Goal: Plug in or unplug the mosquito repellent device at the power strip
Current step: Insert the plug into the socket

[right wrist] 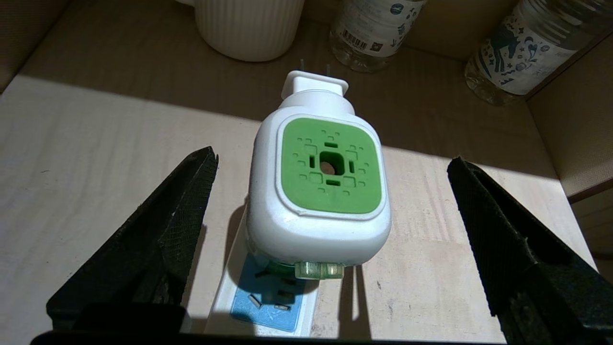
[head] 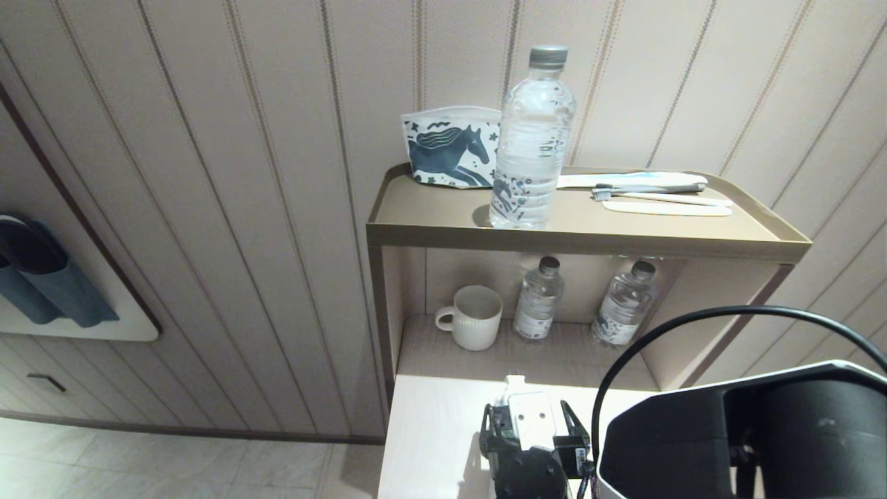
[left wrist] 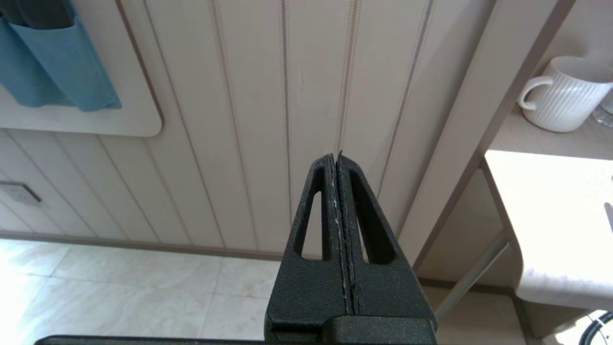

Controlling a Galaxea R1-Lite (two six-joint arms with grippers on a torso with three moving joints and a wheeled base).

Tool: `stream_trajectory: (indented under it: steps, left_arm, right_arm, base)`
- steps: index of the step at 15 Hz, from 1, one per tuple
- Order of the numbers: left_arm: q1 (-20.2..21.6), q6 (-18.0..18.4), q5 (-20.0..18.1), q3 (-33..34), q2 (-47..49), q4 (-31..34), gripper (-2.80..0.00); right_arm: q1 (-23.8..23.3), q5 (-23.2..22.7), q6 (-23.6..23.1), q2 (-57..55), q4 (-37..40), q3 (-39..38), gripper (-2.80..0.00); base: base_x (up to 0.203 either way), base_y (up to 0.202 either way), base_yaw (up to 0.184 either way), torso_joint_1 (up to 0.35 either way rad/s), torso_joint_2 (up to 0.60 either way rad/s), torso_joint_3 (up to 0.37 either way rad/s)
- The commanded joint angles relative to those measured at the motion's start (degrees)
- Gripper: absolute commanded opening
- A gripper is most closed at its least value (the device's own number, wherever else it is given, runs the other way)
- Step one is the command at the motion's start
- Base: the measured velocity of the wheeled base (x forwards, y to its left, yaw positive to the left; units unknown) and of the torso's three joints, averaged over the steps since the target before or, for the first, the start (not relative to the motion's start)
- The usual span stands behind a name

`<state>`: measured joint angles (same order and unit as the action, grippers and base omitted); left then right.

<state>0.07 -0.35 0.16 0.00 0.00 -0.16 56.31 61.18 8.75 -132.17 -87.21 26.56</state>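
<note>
The mosquito repellent device [right wrist: 318, 191], white with a green square top, rests on the power strip [right wrist: 266, 306] on the pale table. Its two plug prongs point bare toward the shelf, in no socket. A blue-tinted socket of the strip shows just below the device. My right gripper [right wrist: 331, 158] hangs over the device, open wide, one finger on each side, touching nothing. In the head view the right gripper [head: 532, 426] is at the table's near middle and covers most of the device. My left gripper [left wrist: 335, 155] is shut and empty, off the table's left side, facing the panelled wall.
A white ribbed mug [head: 471, 317] and two small water bottles [head: 538, 298] [head: 624, 301] stand in the shelf recess just beyond the device. The upper shelf [head: 443, 235] carries a tall bottle [head: 530, 138], a horse-print pouch [head: 450, 149] and toothbrushes [head: 651, 190]. The table's left edge [head: 388, 443] drops to tiled floor.
</note>
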Motion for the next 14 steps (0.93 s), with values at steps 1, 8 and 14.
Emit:
stream_trajectory:
  steps: [1,8,14]
  left_arm:
    - [0.01,0.00,0.02,0.00,0.00,-0.02,-2.80]
    - [0.01,0.09,0.11,0.00,0.07,-0.19,-2.80]
    - [0.01,0.09,0.11,0.00,0.02,-0.19,-2.80]
  right_arm:
    - [0.12,1.50,2.34,-0.74,-2.74,0.45,0.00]
    - [0.14,2.25,6.70,1.09,-2.74,2.71,0.00]
    - [-0.11,2.01,7.90,-0.63,-2.74,2.57,0.00]
  base:
    - [0.000,0.000,0.000,0.000,0.00,0.000]
    - [0.000,0.000,0.000,0.000,0.00,0.000]
    - [0.000,0.000,0.000,0.000,0.00,0.000]
